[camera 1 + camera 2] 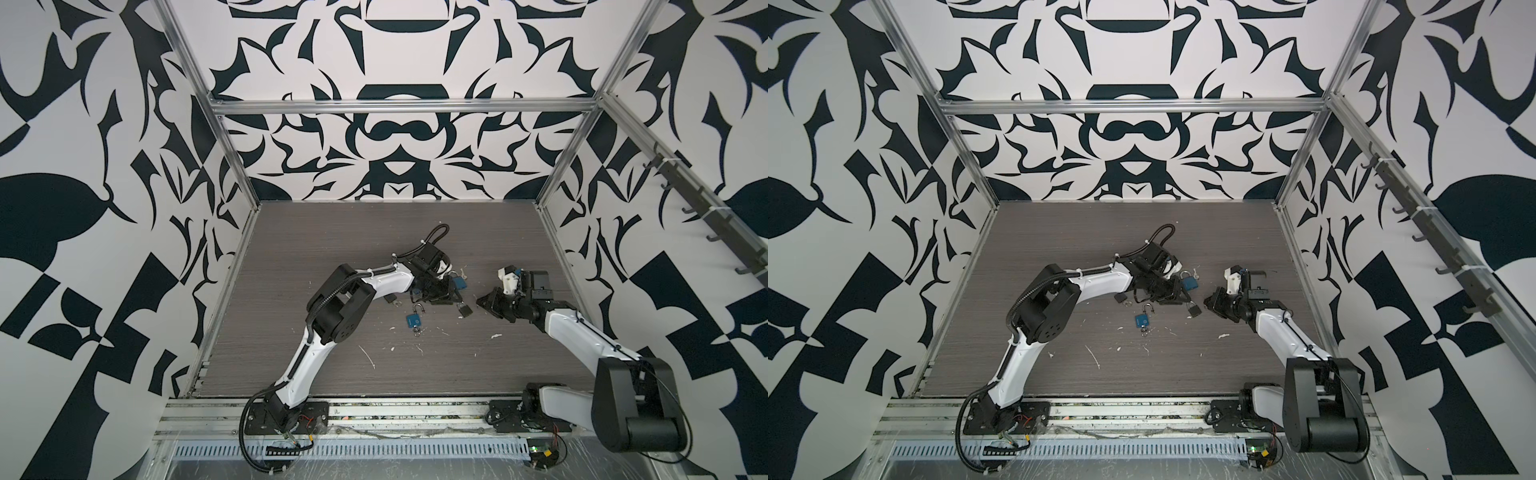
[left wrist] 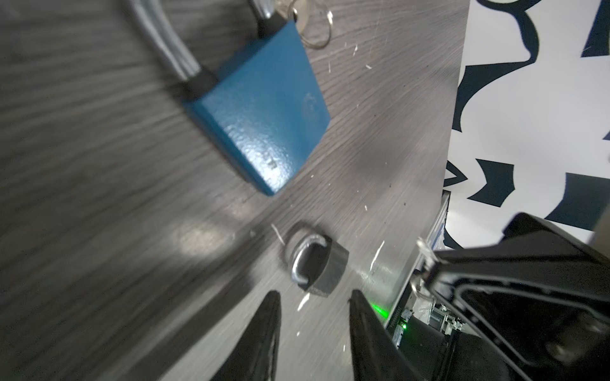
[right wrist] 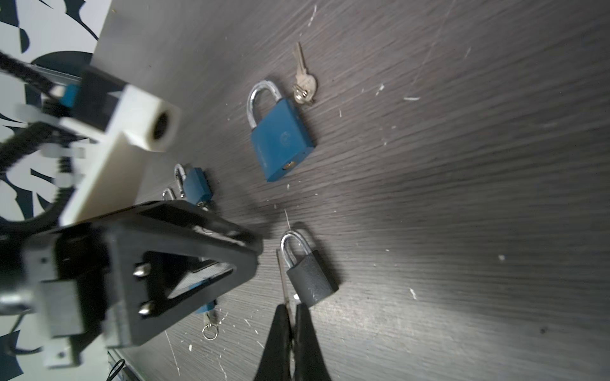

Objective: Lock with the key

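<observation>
Between the two hands, lying flat on the grey tabletop, is the small black padlock. Its shackle end is turned toward the left hand and its base toward the right hand. Whether the shackle is already clicked home I cannot tell.

It looks like a dense little block of metal: stiff and heavy for its bulk. Its smooth painted faces will likely skate over the wood grain if pushed from one side only. The sound place to take it, I judge, is across the two broad faces of the body, near the shackle, leaving the base and its keyway free.

The left hand is released, fingers apart with nothing between them, its tips just short of the padlock. The right hand is clenched, and a thin metal strip sticks out from its fingertips alongside the padlock's body. I take this for the key seen edge-on. So thin and slick a thing may swivel in the pinch when it meets the keyway.

Farther off lie a large blue padlock with spare keys just beside its shackle. A small blue padlock lies nearer the robot's base.
</observation>
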`<state>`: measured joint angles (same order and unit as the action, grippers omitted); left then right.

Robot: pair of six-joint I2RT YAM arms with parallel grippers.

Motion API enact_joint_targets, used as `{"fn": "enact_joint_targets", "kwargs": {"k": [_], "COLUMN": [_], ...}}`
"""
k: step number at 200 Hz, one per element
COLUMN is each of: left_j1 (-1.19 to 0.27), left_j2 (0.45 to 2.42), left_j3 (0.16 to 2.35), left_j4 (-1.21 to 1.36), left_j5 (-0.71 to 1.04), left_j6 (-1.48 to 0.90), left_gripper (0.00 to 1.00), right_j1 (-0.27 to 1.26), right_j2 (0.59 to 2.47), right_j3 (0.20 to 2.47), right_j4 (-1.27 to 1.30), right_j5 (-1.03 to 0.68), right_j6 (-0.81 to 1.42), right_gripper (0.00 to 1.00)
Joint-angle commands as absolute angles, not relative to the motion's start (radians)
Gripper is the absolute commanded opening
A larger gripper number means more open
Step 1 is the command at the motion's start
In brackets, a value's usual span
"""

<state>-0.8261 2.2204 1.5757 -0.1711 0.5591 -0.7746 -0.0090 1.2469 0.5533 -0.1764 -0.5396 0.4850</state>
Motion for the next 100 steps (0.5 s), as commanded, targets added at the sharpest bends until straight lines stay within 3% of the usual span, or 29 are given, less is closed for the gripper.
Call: {"fn": "enact_joint_targets", "kwargs": {"k": [1, 100], "left_j1": [-0.789, -0.703], "left_j2": [2.102, 1.93], "left_j3": [1.503, 1.334], "left_j4": [-0.056, 0.076], "left_j5": [0.546, 0.555], "left_j6": [-0.812, -0.837], "left_gripper": [0.38, 0.38], "right_j1": [0.008, 0.083], "right_j2": [1.277, 1.453], "right_j3": [0.611, 0.707], "right_j4": [-0.179, -0.205], "right_j5": [-0.494, -0.4], "right_j6": [0.441, 0.403], "right_gripper": [0.0, 0.01]}}
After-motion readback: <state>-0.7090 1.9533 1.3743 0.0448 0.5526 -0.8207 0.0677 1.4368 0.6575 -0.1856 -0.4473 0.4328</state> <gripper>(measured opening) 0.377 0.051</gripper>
